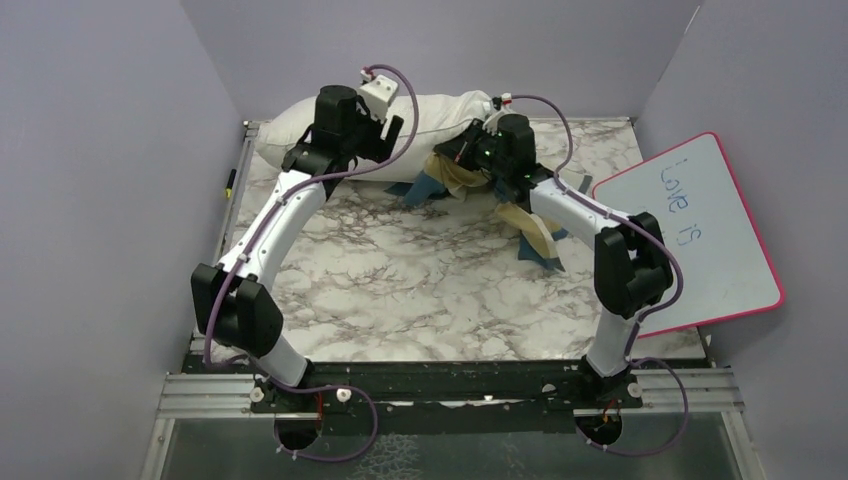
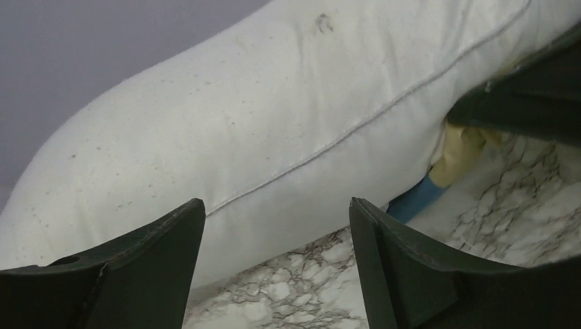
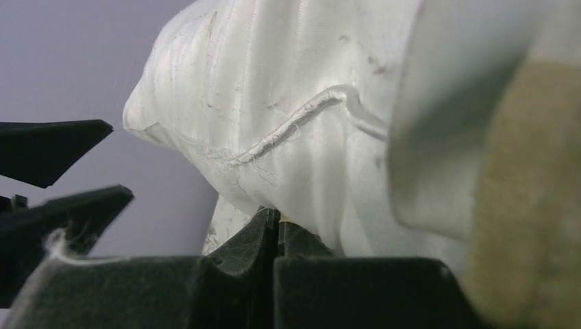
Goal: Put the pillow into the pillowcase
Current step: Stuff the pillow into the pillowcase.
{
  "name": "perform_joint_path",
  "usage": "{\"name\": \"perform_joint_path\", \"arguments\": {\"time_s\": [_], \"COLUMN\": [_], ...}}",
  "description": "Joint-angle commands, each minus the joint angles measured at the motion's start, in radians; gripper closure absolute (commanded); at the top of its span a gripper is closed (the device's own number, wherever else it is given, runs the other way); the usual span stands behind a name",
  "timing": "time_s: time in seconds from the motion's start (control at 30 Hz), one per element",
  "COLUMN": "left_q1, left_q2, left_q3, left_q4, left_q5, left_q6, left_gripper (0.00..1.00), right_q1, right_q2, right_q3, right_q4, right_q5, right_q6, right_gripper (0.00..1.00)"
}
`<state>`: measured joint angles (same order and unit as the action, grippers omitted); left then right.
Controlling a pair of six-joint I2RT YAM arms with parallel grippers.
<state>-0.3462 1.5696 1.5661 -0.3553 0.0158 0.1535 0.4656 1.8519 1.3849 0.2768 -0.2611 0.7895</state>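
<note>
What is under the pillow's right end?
A blue and tan bit of the pillowcase pokes out from beneath the pillow onto the marble table. How far it runs underneath is covered by the pillow.

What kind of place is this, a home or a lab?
Most likely a lab test cell: plain panel walls box in a marble-patterned table, the left arm and right arm are bolted to a metal rail, and a whiteboard sits alongside.

Both arms far forward; left end effector (image 2: 277,205) fingers apart, right end effector (image 3: 276,223) fingers together.
</note>
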Motion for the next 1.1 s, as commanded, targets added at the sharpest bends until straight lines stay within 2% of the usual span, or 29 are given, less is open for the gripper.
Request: {"name": "perform_joint_path", "arguments": {"time_s": [0.0,0.13,0.23,0.27,0.33,0.37,0.4,0.57,0.67,1.0,1.07], "left_q1": [0.001,0.001,0.001,0.001,-0.001,-0.005,-0.012,-0.112,-0.138,-0.148,-0.148], "left_q2": [0.047,0.148,0.249,0.282,0.331,0.342,0.347,0.321,0.318,0.312,0.286], "left_q3": [-0.017,0.029,0.08,0.107,0.147,0.163,0.178,0.184,0.171,0.229,0.243], "left_q4": [-0.012,-0.039,-0.055,-0.08,-0.075,-0.061,-0.039,0.097,0.156,0.174,0.171], "left_q5": [0.226,0.23,0.231,0.231,0.175,0.152,0.141,0.033,0.031,0.055,0.071], "left_q6": [0.399,0.548,0.62,0.636,0.607,0.566,0.519,0.268,0.142,-0.141,-0.259], "left_gripper": [0.18,0.13,0.16,0.24,0.78,0.96,1.0,1.0,1.0,1.0,1.0], "right_q1": [-0.058,-0.072,-0.079,-0.08,-0.082,-0.082,-0.08,-0.033,0.005,0.057,0.056], "right_q2": [-0.018,-0.011,0.0,0.002,0.004,0.006,0.01,0.022,0.043,0.038,0.013], "right_q3": [0.018,0.031,0.046,0.05,0.067,0.076,0.093,0.187,0.245,0.283,0.295], "right_q4": [-0.01,-0.022,-0.035,-0.037,-0.045,-0.049,-0.052,-0.062,-0.077,-0.111,-0.141], "right_q5": [-0.009,-0.024,-0.043,-0.05,-0.074,-0.097,-0.128,-0.205,-0.214,-0.16,-0.159], "right_q6": [0.01,0.008,0.017,0.022,0.035,0.044,0.058,0.152,0.209,0.324,0.319], "right_gripper": [1.0,1.0,1.0,1.0,1.0,1.0,1.0,1.0,1.0,1.0,1.0]}}
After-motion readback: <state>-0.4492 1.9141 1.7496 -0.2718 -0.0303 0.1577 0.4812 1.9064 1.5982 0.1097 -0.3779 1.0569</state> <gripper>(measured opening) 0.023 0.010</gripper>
